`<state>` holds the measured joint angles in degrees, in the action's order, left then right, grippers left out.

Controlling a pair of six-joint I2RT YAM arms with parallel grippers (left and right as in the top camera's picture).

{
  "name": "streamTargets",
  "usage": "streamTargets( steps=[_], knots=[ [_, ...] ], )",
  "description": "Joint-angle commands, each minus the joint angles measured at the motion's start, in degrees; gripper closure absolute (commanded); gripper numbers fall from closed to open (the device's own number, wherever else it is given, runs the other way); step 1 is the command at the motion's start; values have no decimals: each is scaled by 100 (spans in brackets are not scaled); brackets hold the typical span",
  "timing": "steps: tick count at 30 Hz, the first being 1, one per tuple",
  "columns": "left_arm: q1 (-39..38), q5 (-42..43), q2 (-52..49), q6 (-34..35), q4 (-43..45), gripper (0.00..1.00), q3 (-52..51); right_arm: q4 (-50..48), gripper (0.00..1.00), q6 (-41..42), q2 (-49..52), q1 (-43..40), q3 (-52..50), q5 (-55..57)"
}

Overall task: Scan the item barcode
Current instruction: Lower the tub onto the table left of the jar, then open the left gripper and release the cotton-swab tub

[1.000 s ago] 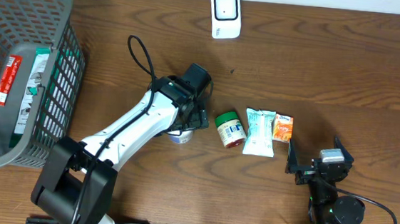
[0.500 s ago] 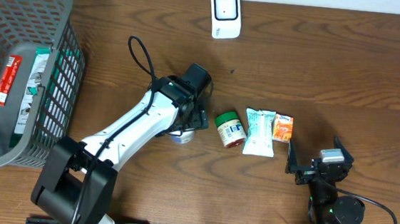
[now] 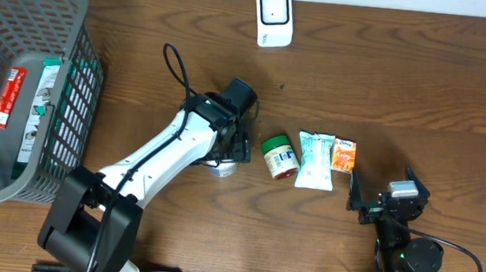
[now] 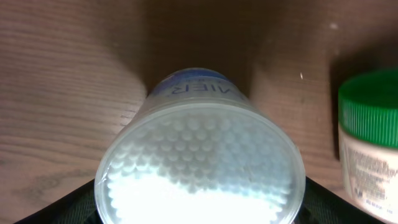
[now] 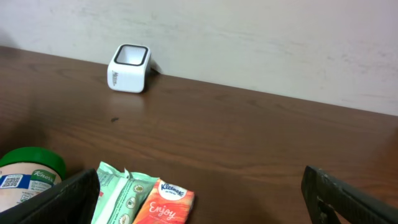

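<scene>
At the far left a basket (image 3: 83, 45) is set, with a red-labelled pack (image 3: 7, 96) and a green pack (image 3: 42, 94) lying inside. It is judged to be the bin for items already dealt with.

Next, the left gripper (image 3: 227, 156) is held low over a tub (image 4: 199, 155) of cotton swabs that stands upright on the table (image 3: 420, 89). In the wrist view the tub's clear lid fills the space between the two dark fingertips (image 4: 59, 211), which are set on either side of it. Whether the pads are pressed against the wall or stand just clear of it cannot be told. The straddling pose is judged to serve a pick-up, so the tub is taken to be the item for scanning. No barcode is seen on it from here.

The scanner (image 3: 274, 17) is placed at the far edge of the table, well apart from the tub, with its window facing up, so an item would have to be carried there.

Just right of the tub a jar (image 3: 280, 156) with a green lid is laid on its side. Beside it lie a tissue pack (image 3: 315, 159) and an orange pack (image 3: 343, 155), all in one row, presumably queued.

At the right the right gripper (image 3: 384, 192) is parked near the front edge with its jaws spread wide and nothing between them.
</scene>
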<state>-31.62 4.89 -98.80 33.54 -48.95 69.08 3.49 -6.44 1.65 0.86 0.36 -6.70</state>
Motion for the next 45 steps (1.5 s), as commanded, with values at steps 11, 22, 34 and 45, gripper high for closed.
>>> streamTargets(
  steps=[11,22,34,45],
  knots=[
    [-17,1554,330,-1342,-2006,19,992,20,1,81,-7,31,-4,-24],
    [-22,2131,-369,-1781,-2450,19,990,20,1,81,-7,31,-4,-24],
    [-22,2114,-1539,-2087,-1552,18,992,20,1,81,-7,31,-4,-24],
    [-17,1237,-1543,-2081,-1082,6,992,20,1,81,-7,31,-4,-24]
  ],
)
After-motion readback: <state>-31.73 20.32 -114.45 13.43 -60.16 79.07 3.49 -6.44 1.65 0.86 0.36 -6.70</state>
